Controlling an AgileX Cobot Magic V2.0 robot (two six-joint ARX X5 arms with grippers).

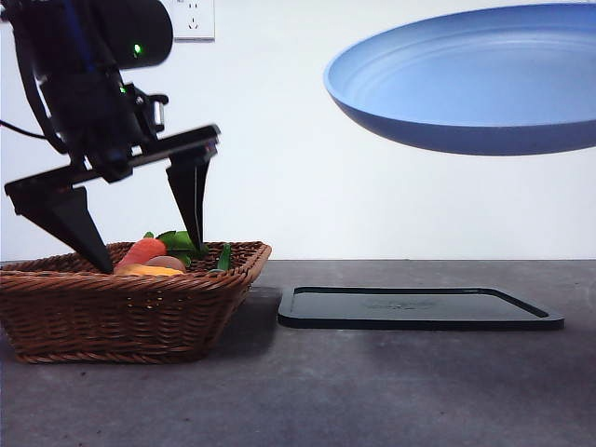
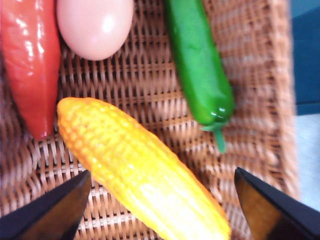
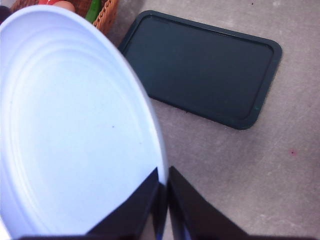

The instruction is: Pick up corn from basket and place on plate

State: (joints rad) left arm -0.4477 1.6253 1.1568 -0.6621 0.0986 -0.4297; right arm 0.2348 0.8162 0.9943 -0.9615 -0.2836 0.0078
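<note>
1. left hand down in the basket, jaws spread wide, straddling the corn; no contact yet.
2. corn lies flat on the wicker between a red carrot and a green pepper, pale egg just beyond its tip.
3. looks like light, stiff plastic; glossy, so likely slippery, though the bumps should give some bite. best taken across the thick middle.
4. right hand pinches the rim of the blue plate, held aloft above the black tray.
</note>
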